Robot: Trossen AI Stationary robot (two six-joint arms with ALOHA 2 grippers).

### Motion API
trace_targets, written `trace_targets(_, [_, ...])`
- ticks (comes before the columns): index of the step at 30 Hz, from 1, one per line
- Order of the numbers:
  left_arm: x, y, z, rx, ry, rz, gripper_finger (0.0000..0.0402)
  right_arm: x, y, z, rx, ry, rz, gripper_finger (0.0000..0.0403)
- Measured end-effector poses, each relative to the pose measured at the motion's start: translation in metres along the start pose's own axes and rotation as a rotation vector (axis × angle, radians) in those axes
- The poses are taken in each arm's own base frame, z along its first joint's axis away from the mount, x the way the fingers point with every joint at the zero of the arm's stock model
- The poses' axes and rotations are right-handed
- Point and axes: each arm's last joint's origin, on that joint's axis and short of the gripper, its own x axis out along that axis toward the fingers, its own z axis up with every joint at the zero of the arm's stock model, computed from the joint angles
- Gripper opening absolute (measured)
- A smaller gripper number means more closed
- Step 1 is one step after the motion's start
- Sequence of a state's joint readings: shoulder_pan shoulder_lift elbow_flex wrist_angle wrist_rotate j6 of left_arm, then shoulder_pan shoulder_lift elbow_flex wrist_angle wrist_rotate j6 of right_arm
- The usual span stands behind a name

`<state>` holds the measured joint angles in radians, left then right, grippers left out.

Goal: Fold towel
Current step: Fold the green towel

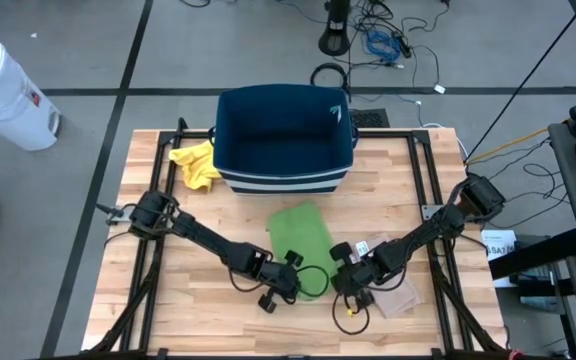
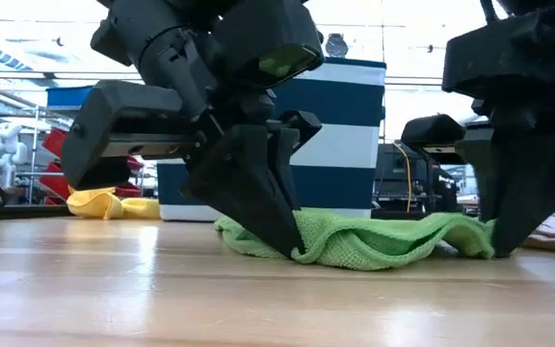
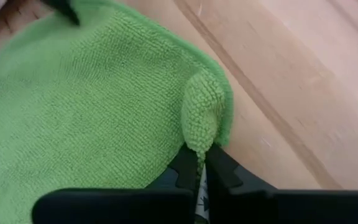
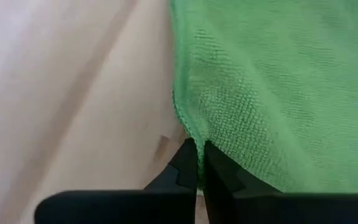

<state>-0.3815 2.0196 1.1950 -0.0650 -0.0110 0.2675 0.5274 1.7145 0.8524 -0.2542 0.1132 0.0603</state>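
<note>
A green towel (image 1: 301, 235) lies on the wooden table in front of the blue basket (image 1: 284, 140), bunched in low folds in the low view (image 2: 374, 241). Both grippers are at its near end. My left gripper (image 3: 201, 165) is shut on its near left corner, and stands at the towel's left end in the low view (image 2: 282, 241). My right gripper (image 4: 199, 163) is shut on the near right corner, at the towel's right end (image 2: 497, 241). My left gripper pinches a puckered-up bit of the towel's corner (image 3: 199, 140) between its two fingers. The fingers slant down from the table's left. The rest of the towel lies on the table. My right gripper pinches the towel's corner edge (image 4: 190, 132) between its two fingers, which slant down from the table's right. The towel spreads away from them on the table.
The blue basket with white stripes stands at the table's far middle, with a yellow cloth (image 1: 196, 165) to its left. A beige cloth (image 1: 396, 298) lies just right of my right gripper. A white bucket (image 1: 3, 90) stands on the floor at far left.
</note>
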Motion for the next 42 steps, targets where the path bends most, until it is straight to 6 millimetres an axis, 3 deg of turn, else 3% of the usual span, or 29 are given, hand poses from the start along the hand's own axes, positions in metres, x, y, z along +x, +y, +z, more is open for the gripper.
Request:
trace_targets(7, [-0.009,-0.018,0.013,0.038,-0.076,-0.074,0.0004,-0.028,0.008,0.016,0.053,-0.153,0.288,0.0000])
trace_targets(12, [-0.018,-0.026,0.026,0.032,-0.163,-0.096,0.0002,-0.053,0.013,0.025,0.031,-0.273,0.401,0.0000])
trace_targets(17, [-0.026,-0.028,0.035,-0.014,-0.237,-0.120,0.0002,-0.067,0.010,0.027,0.061,-0.311,0.425,0.0000])
trace_targets(24, [-0.028,-0.021,0.041,-0.175,-0.275,-0.006,0.0001,-0.066,0.002,0.023,0.118,-0.271,0.332,0.0000])
trace_targets(30, [-0.029,-0.019,0.041,-0.211,-0.279,0.064,0.0001,-0.064,-0.007,0.021,0.140,-0.244,0.301,0.0000])
trace_targets(35, [-0.029,-0.021,0.043,-0.110,-0.289,0.079,0.0001,-0.064,-0.010,0.021,0.063,-0.259,0.288,0.0000])
trace_targets(42, [-0.039,-0.009,0.045,0.063,-0.321,0.018,0.0001,-0.071,-0.017,0.022,-0.108,-0.314,0.282,0.0000])
